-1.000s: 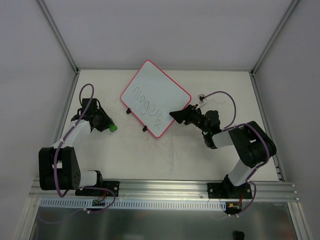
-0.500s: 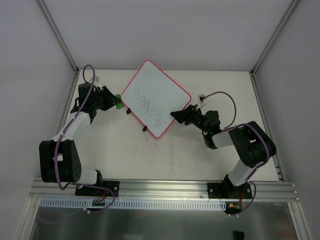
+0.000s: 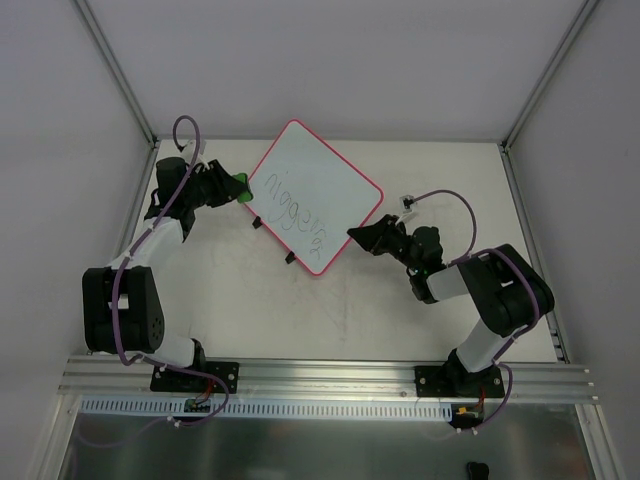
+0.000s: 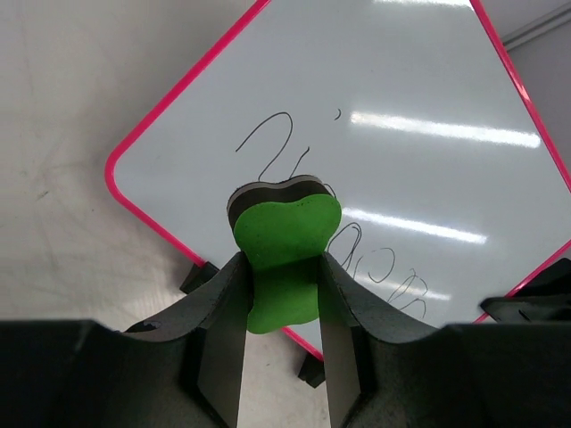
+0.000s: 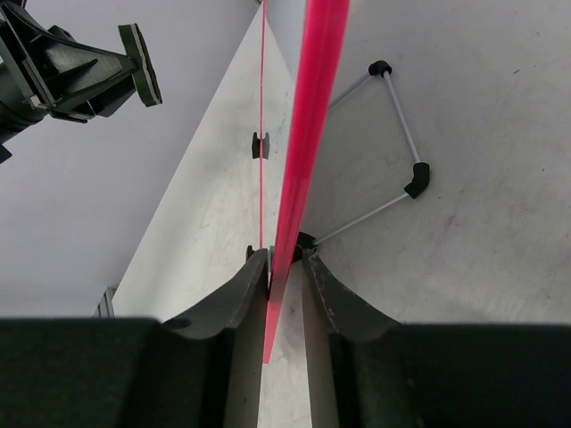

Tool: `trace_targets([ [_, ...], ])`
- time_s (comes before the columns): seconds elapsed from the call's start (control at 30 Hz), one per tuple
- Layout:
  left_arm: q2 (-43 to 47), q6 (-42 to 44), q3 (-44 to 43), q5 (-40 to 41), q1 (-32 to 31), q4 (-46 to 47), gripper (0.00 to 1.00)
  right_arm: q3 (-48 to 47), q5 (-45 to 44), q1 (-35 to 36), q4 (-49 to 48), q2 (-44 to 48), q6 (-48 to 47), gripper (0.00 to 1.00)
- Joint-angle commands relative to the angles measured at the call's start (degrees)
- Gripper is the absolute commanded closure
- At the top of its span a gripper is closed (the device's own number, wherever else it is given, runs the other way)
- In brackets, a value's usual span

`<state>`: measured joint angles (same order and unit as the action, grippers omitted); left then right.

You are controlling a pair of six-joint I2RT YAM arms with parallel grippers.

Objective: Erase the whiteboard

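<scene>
While no stroke is yet wiped, the right gripper is clamping the whiteboard by its pink edge, having closed within the last second. Farther off, the left gripper is clenching the green eraser, newly carried to the board's corner, with the dark writing lying just beyond its fingertips.

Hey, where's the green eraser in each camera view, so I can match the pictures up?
Top external: eraser at upper left, by the whiteboard's left corner.
Left wrist: eraser at centre, pinched between the jaws, whiteboard behind it.
Right wrist: eraser at upper left, held in the left gripper.
Shared landmark: the whiteboard's pink frame, in all three views.
</scene>
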<state>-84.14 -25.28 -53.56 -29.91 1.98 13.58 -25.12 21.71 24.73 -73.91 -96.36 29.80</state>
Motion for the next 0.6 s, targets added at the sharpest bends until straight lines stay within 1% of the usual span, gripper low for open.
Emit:
trace_targets([
  [0.0, -0.24, 3.66, -3.13, -0.06, 0.75, 0.30, 1.00, -0.45, -2.03, -0.39, -13.89, 1.96, -0.71, 0.76],
  [0.2, 0.64, 3.39, -2.78, 0.64, 0.75, 0.39, 1.00, -2.12, 0.08, -0.30, -13.89, 0.91, -0.62, 0.68],
  [0.37, 0.99, 4.09, -2.86, 0.91, 0.75, 0.39, 1.00, -3.35, 1.22, -0.12, -13.89, 0.64, -0.54, 0.64],
  [0.47, 2.04, 4.36, -1.47, 3.00, 0.75, 1.08, 1.00, -4.23, 1.49, 0.05, -13.89, 0.38, -0.80, 0.65],
  [0.57, 3.28, 6.20, -0.41, 2.50, 0.75, 3.20, 1.00, -5.19, 1.93, 0.23, -13.89, -0.49, -0.62, 0.73],
])
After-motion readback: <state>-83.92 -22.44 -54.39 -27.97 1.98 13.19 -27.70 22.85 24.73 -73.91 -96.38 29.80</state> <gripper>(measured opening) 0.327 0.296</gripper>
